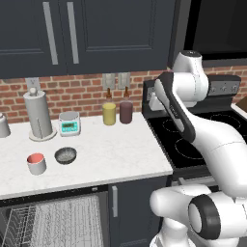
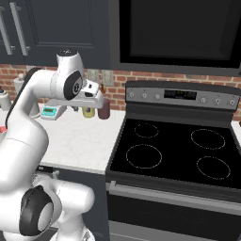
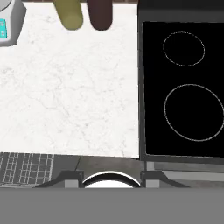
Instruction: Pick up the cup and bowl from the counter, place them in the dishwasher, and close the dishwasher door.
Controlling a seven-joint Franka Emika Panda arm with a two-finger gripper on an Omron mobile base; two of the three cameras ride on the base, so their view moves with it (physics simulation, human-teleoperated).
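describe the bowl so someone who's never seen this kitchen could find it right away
Start at the white marble counter left of the black stovetop, above the open dishwasher. Near the counter's front left, ahead of the paper towel roll, sits the bowl: small, shallow, dark speckled grey. The cup just to its left is taller, white outside and red inside.

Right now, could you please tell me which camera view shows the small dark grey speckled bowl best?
The left base view: the small dark grey speckled bowl sits unobstructed on the white marble counter, right of the cup. In the right base view the arm blocks that area.
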